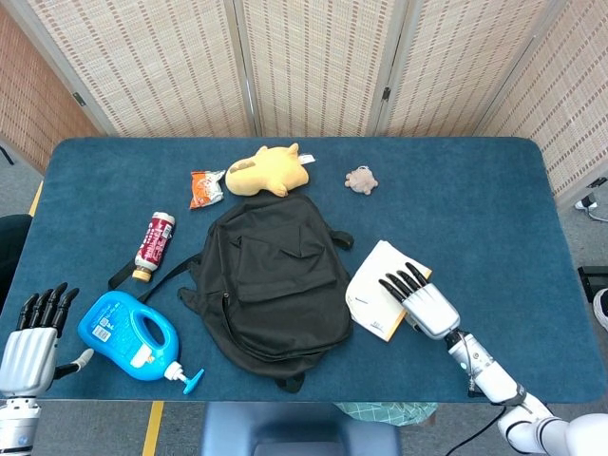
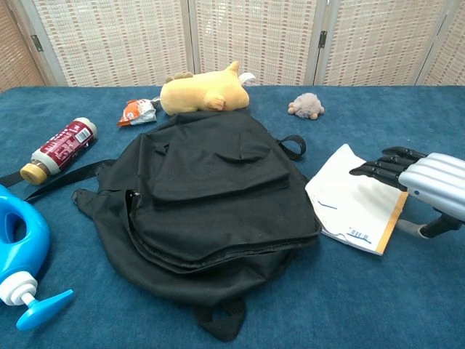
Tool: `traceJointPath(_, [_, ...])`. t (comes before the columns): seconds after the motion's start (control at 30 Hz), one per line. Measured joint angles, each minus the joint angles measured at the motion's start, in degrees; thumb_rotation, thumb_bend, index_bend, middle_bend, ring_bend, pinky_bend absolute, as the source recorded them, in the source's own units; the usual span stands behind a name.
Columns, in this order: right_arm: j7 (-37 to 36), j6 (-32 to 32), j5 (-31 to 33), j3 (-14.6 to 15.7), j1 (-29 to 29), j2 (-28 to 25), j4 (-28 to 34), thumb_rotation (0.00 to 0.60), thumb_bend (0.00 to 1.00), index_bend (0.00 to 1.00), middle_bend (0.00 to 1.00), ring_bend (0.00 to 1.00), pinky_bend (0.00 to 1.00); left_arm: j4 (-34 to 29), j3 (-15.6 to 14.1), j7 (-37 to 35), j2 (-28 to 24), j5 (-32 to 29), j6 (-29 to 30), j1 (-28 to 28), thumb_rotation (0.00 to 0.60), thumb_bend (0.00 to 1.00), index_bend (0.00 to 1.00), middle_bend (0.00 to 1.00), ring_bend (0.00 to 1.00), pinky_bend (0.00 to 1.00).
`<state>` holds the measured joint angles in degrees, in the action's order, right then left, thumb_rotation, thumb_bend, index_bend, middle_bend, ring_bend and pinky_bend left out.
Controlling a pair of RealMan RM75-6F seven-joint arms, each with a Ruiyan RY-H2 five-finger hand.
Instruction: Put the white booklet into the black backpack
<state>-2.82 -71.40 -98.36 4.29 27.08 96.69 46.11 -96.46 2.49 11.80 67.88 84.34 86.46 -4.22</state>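
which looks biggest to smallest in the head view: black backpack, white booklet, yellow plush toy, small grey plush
1. black backpack, by far the largest
2. white booklet and yellow plush toy: too alike in apparent size to rank, and the robot hand covers part of the booklet
3. small grey plush, the smallest

Both hands: ribbed silver backs, black fingers [image 1: 397, 283]; right hand [image 1: 423, 306] on slim silver-grey forearm.
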Motion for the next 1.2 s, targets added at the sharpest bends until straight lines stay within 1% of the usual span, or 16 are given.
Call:
traceJointPath(0.37, [-0.25, -1.62, 0.58, -1.96, 1.61, 0.93, 0.33, 0.600, 0.49, 0.15, 0.18, 0.17, 0.08, 0.00, 0.23, -0.24, -0.15, 0.01, -0.08, -0.17, 0.600, 0.23, 0.13, 0.06, 0.03, 0.00])
traceJointPath(0.7, [0.38, -0.95, 0.72, -2.85, 3.70, 1.67, 2.45, 0.600, 0.49, 0.15, 0.18, 0.17, 0.08, -0.03, 0.22, -0.18, -0.13, -0.07, -0.39, -0.33, 0.600, 0.22, 0.13, 0.06, 0.03, 0.00])
traceJointPath(0.8, [0.10, -1.50, 0.82, -2.93, 3.70, 1.50, 3.08, 0.600, 0.49, 0.16, 0.16, 0.16, 0.08, -0.01, 0.19, -0.14, -0.14, -0.14, -0.41, -0.30, 0.600, 0.22, 0.13, 0.06, 0.03, 0.00])
traceJointPath(0.87, [-0.23, -1.62, 0.98, -2.94, 3.60, 1.39, 3.32, 0.600, 0.49, 0.18, 0.15, 0.16, 0.08, 0.03, 0.18, -0.04, -0.09, -0.24, -0.54, -0.33, 0.600, 0.22, 0.13, 0.06, 0.03, 0.00])
traceJointPath(0.93, [-0.56, -1.98, 1.16, -3.00, 3.47, 1.37, 3.42, 0.600, 0.50, 0.25, 0.14, 0.16, 0.08, 0.03, 0.19, 0.04, -0.02, -0.28, -0.68, -0.42, 0.600, 0.22, 0.13, 0.06, 0.03, 0.00])
traceJointPath(1.0, [-0.75, -2.47, 1.36, -3.16, 3.31, 1.55, 3.37, 0.600, 0.50, 0.29, 0.14, 0.16, 0.08, 0.01, 0.20, 0.14, 0.04, -0.28, -0.80, -0.51, 0.600, 0.22, 0.13, 0.06, 0.03, 0.00])
traceJointPath(1.2, [-1.03, -3.57, 1.63, -3.50, 3.09, 2.31, 2.73, 0.600, 0.50, 0.36, 0.16, 0.16, 0.09, 0.02, 0.29, 0.24, 0.09, -0.43, -0.91, -0.62, 0.600, 0.22, 0.13, 0.06, 0.03, 0.00])
